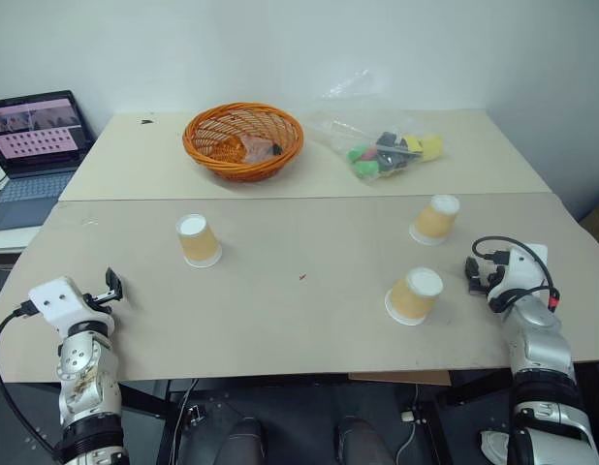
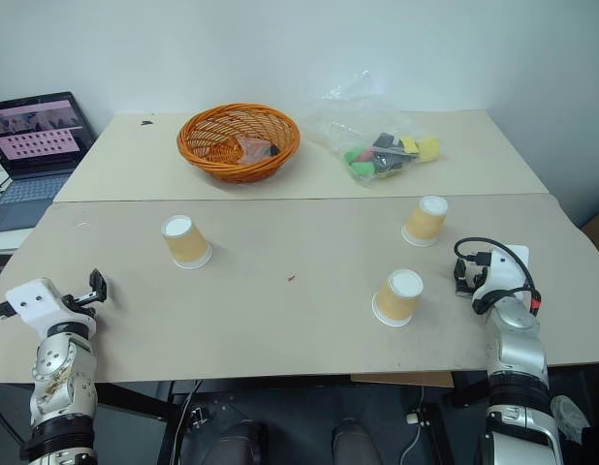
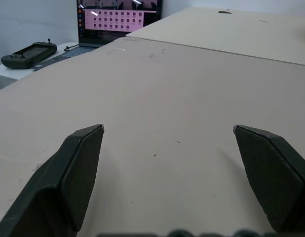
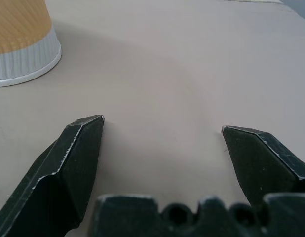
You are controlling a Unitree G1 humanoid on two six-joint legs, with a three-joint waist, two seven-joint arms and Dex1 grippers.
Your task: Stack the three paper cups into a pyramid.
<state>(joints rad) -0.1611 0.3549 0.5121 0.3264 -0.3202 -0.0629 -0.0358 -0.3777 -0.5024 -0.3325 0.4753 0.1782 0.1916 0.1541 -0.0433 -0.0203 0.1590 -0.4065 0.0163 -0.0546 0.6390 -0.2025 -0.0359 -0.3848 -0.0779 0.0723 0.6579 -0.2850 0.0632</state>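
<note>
The left gripper [image 1: 113, 287] sits low over the near left edge of the table [image 1: 299, 320]. Its two black fingers [image 3: 78, 168] are spread wide apart with nothing between them. The right gripper [image 1: 477, 274] sits over the near right edge of the table. Its fingers [image 4: 76, 158] are also wide apart and hold nothing.

All three paper cups stand upside down on the table, each by itself. The nearest cup [image 1: 414, 295] is just beside the right gripper, but not touching it. The second cup [image 1: 435, 220] is a little farther back on the right. The third cup [image 1: 198, 240] is over on the left side, well apart from the other two. A tiny red speck [image 1: 302, 278] lies on the table between the cups.

Farther back there is an orange basket [image 1: 243, 140] with some small things inside, maybe scraps of wrapper. Next to it, toward the right, is a clear plastic bag [image 1: 377, 140] of bright toys. Off the far left corner, a laptop [image 1: 33, 145] is open with its screen lit. A dark controller [image 3: 29, 53] lies beside the laptop.
</note>
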